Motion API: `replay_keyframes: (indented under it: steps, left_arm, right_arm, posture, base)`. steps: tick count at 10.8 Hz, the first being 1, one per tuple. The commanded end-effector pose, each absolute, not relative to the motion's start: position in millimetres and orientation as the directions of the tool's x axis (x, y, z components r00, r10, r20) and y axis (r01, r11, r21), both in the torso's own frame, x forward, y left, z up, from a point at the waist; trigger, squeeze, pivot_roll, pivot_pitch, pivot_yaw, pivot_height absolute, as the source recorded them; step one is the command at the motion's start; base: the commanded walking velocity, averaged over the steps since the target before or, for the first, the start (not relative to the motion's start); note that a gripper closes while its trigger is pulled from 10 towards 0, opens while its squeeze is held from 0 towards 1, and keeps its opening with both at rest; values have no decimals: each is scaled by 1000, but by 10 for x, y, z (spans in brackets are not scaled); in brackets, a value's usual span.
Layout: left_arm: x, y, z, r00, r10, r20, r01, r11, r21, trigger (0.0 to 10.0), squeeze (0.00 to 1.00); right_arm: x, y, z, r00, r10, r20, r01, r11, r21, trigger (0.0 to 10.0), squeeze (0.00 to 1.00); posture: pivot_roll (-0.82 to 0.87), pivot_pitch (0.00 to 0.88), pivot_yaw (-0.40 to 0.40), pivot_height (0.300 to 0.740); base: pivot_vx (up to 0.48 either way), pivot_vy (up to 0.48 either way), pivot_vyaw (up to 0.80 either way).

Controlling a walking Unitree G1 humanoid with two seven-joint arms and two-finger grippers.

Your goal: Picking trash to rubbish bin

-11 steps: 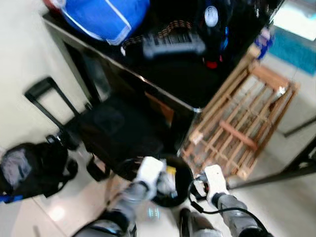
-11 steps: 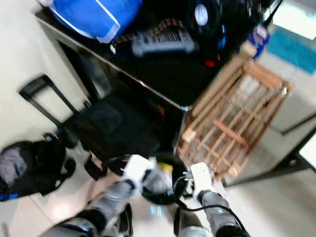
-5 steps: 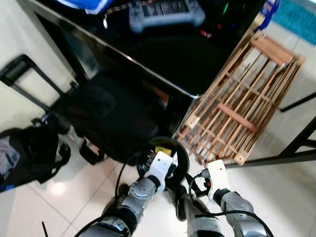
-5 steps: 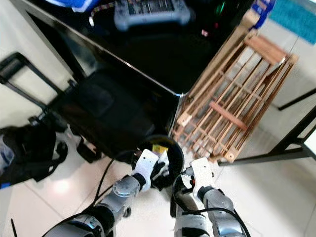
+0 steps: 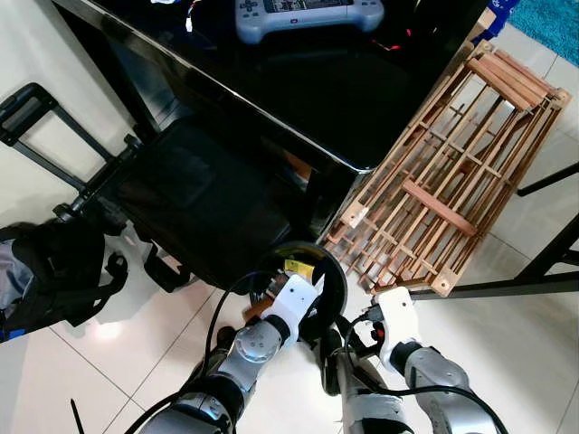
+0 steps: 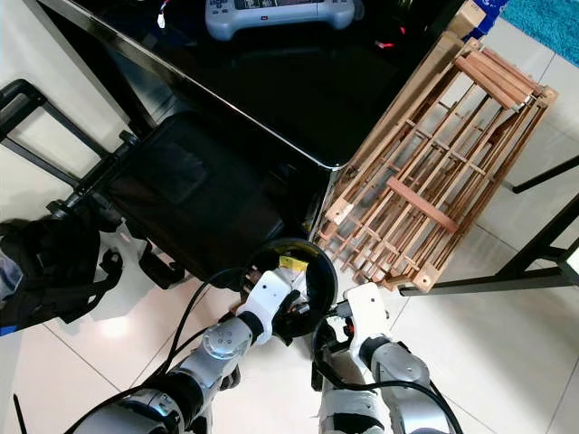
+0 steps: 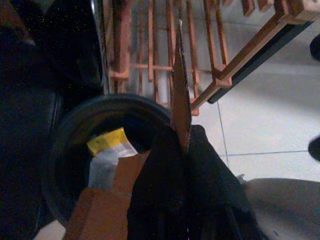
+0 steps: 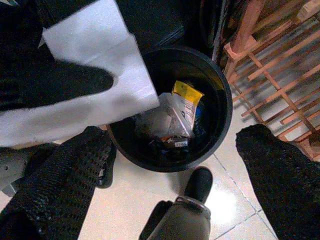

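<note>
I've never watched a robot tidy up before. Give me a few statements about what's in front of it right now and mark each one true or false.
1. The left gripper is holding a thin piece of brown cardboard over the black rubbish bin. True.
2. The bin has nothing in it. False: it holds trash, including a yellow wrapper.
3. A wooden slatted rack leans against the black table. True.
4. The bin stands on top of the table. False: it stands on the tiled floor.
5. A game controller lies on the table. True.
</note>
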State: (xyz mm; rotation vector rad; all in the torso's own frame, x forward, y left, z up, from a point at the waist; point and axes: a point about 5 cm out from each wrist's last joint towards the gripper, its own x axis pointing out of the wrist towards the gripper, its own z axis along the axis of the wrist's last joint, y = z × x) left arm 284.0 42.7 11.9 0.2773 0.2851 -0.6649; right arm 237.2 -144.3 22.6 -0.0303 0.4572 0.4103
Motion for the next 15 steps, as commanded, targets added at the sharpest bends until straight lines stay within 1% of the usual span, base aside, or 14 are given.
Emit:
replay_keyframes:
  steps: [1, 4, 5, 6, 11, 12, 13, 15]
  left_arm:
    - [2750, 385, 42, 728, -576, -372, 662, 732, 162, 10000, 0]
    - [2775, 399, 61, 740, -565, -365, 654, 733, 189, 10000, 0]
    - [2788, 409, 70, 743, -562, -363, 651, 732, 200, 10000, 957]
    - [2803, 422, 80, 750, -555, -359, 644, 738, 204, 10000, 1000]
    - [2810, 442, 76, 754, -547, -363, 641, 736, 221, 10000, 1000]
    - [2817, 454, 76, 760, -538, -365, 634, 739, 228, 10000, 706]
    - [2830, 485, 72, 771, -519, -370, 618, 749, 239, 10000, 0]
    - [2830, 640, 24, 802, -461, -380, 562, 798, 218, 10000, 0]
  right_arm:
    - [2249, -1458, 130, 787, 383, -484, -392, 916, 88, 10000, 0]
    - [2218, -1459, 136, 779, 378, -500, -387, 918, 91, 10000, 0]
    - [2215, -1460, 141, 778, 378, -501, -386, 918, 92, 10000, 0]
    - [2215, -1461, 144, 779, 376, -502, -384, 919, 93, 10000, 0]
    - [2228, -1446, 150, 779, 374, -502, -380, 920, 96, 10000, 0]
    - [2238, -1448, 143, 781, 371, -502, -375, 922, 97, 10000, 0]
    - [2265, -1457, 129, 786, 362, -500, -366, 926, 95, 10000, 0]
    - [2327, -1476, 112, 801, 342, -491, -344, 935, 90, 10000, 0]
  posture:
    - [-163, 491, -25, 740]
    - [-165, 489, -25, 740]
    - [-164, 490, -25, 740]
    - [-161, 494, -26, 740]
    - [-159, 494, -25, 740]
    - [-157, 488, -23, 740]
    - [-151, 475, -17, 740]
    - [-147, 445, -5, 740]
  base:
    - [0, 0, 0]
    - [0, 0, 0]
    - [0, 0, 0]
    - [0, 0, 0]
    - [0, 0, 0]
    - [0, 0, 0]
    - [0, 0, 0]
    - [0, 0, 0]
